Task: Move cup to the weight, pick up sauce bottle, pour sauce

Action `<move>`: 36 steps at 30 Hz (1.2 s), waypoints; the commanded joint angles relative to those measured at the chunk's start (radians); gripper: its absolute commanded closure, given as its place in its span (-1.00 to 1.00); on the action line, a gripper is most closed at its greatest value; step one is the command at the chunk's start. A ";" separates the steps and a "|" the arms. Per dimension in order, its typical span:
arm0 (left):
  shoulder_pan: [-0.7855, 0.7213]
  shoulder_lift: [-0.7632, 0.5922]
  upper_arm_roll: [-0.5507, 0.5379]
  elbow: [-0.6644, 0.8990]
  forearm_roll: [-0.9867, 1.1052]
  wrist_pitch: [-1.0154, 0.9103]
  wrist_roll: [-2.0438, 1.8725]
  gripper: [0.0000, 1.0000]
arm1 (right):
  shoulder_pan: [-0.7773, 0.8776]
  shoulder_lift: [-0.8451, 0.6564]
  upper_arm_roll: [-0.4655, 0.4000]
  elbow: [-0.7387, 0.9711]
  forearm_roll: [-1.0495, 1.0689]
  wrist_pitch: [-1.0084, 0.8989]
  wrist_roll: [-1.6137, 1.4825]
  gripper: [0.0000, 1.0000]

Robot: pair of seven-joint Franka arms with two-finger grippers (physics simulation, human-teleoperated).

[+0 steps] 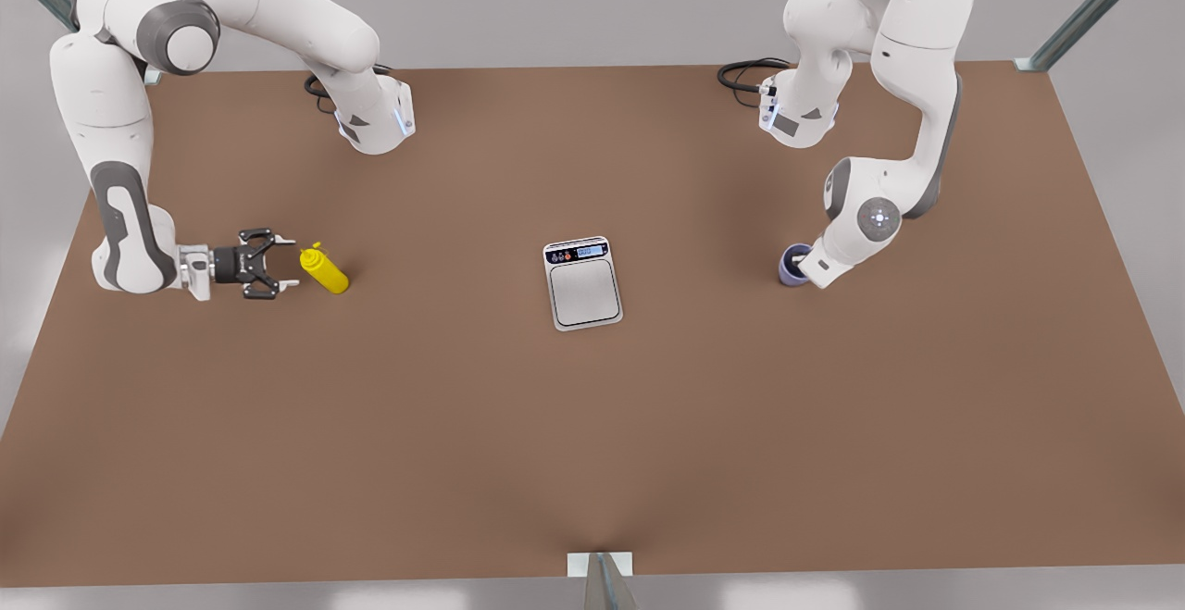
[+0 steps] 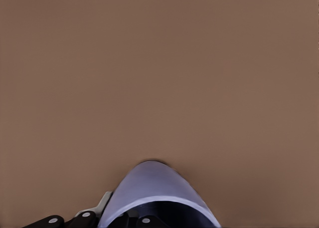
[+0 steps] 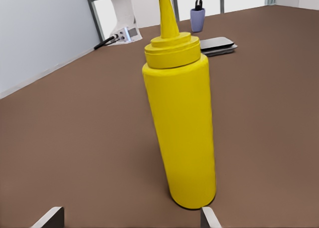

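— Brown worktop [image 1: 592, 462], mostly bare. What sits where?

— The weight [image 1: 582, 282] lies flat near the middle, its display strip turned toward the edge where the two arm bases stand. The sauce bottle [image 1: 326, 271] stands upright toward the edge on the front view's left. The cup [image 1: 792, 263] stands toward the opposite edge. All three are roughly level with each other across the worktop and well in from every edge.

— And the arms?

— The right gripper [image 1: 292, 264] is low, on the edge side of the sauce bottle and pointing at it. Its fingers are spread apart and just short of the yellow body, not touching it. In the right wrist view the bottle stands between and ahead of the two fingertips.

— The other one?

— The left gripper [image 3: 198, 3] is down at the cup. The left wrist view looks along the cup's lavender wall from right behind its rim. In the front view the arm's forearm covers that spot, so I cannot tell whether the grip has closed on the cup.

— Room to move?

— A broad bare stretch lies between cup and weight, and another between weight and bottle. The whole half of the worktop away from the arm bases is open, out to both corners.
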 commanded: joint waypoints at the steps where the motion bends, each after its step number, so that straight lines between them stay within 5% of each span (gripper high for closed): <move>1: 0.001 0.000 -0.001 0.000 -0.028 0.000 0.003 0.57 | 0.002 0.001 0.000 0.001 0.000 0.000 0.000 -1.00; 6: 0.001 -0.054 -0.013 0.034 -0.031 -0.028 -0.084 0.57 | 0.016 0.025 0.009 0.034 0.009 0.006 0.008 -1.00; 12: -0.022 -0.034 -0.185 0.186 -0.032 -0.112 -0.414 0.57 | 0.045 0.047 0.019 0.025 0.042 0.000 0.006 -1.00; 27: -0.456 0.389 -0.205 0.805 -0.114 -0.195 -1.082 0.57 | 0.093 0.050 0.028 0.014 0.088 -0.003 0.006 -1.00; 34: -0.521 0.477 -0.201 0.882 -0.097 -0.200 -1.152 0.57 | 0.113 0.053 0.049 0.014 0.111 -0.002 0.006 -1.00; 36: -0.521 0.485 -0.200 0.877 -0.095 -0.195 -1.148 0.29 | 0.119 0.054 0.051 0.014 0.115 -0.002 0.006 -1.00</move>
